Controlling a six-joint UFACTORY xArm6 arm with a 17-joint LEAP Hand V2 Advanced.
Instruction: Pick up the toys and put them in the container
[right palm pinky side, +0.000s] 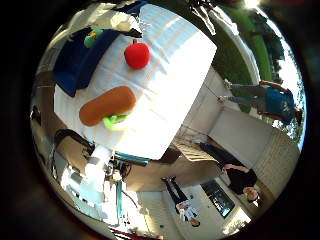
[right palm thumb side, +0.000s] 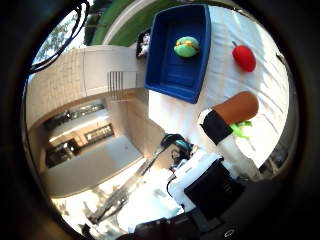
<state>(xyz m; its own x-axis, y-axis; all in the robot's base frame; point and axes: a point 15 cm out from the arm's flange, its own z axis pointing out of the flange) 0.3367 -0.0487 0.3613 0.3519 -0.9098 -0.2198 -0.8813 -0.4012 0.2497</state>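
A white-clothed table (right palm pinky side: 175, 75) carries the toys. A brown plush sandwich (right palm pinky side: 107, 106) with a green leaf (right palm pinky side: 115, 121) lies near the table's edge. A red plush apple (right palm pinky side: 137, 55) sits further in on the cloth. The blue container (right palm thumb side: 172, 67) stands at one end of the table, with a green and yellow plush toy (right palm thumb side: 186, 46) inside it. My hand (right palm thumb side: 220, 150) hovers above the table near the sandwich and holds nothing. One finger (right palm thumb side: 216, 126) with a black tip reaches out straight beside the sandwich's end.
The table's edge (right palm pinky side: 150, 152) drops off just past the sandwich. Around the table are a paved patio (right palm thumb side: 95, 165), a pale wall (right palm thumb side: 95, 67) and a strip of lawn (right palm pinky side: 250, 45).
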